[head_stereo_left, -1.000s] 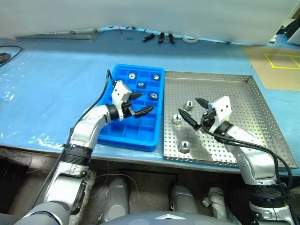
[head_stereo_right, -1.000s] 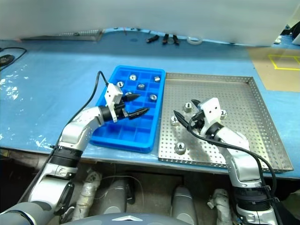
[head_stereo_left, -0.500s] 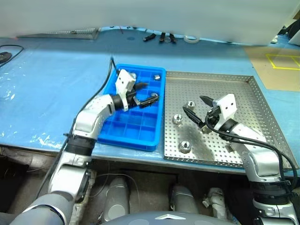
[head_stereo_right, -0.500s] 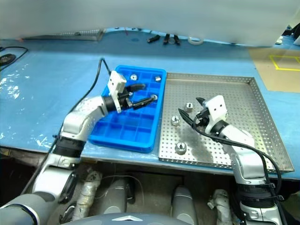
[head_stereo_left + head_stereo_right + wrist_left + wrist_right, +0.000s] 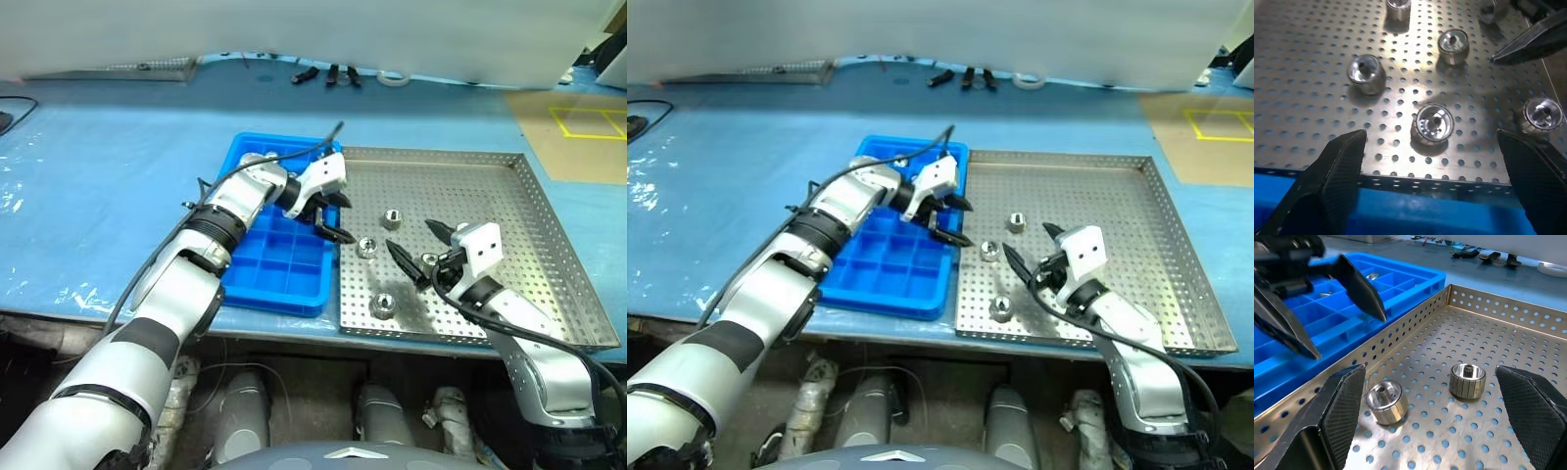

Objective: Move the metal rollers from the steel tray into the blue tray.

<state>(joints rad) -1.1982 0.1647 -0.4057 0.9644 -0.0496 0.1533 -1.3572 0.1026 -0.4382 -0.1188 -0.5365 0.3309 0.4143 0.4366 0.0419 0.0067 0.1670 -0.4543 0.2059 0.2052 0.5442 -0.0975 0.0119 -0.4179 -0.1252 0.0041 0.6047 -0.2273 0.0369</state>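
Left gripper [image 5: 333,215] hangs over the seam between the blue tray [image 5: 250,279] and the steel tray [image 5: 549,284], fingers spread wide with nothing between them. From the head views its tips sit just beside the steel tray's left rim, pointing toward the robot's right. In the left wrist view one metal roller [image 5: 1434,123] lies on the perforated floor between the two open fingers [image 5: 1334,169] but farther out than the tips, not touching either; another roller [image 5: 1366,74] lies beyond that, nearer the finger shown at left, a third [image 5: 1453,46] is farther out again, and a fourth [image 5: 1543,113] sits out past the other finger. Right gripper [image 5: 419,253] is also released, fingers wide apart, empty, hovering low over the steel tray's near middle. In the right wrist view two rollers lie between its fingers and ahead of them: one [image 5: 1385,401] closer to the finger [image 5: 1339,409] shown at left, one [image 5: 1468,380] more central, neither touched. Head view: rollers on the steel tray at [image 5: 369,248], [image 5: 391,218], [image 5: 383,305], and one [image 5: 429,259] just by the right gripper's tips. A few rollers already sit in far compartments of the blue tray, partly hidden by the left arm; count unclear.
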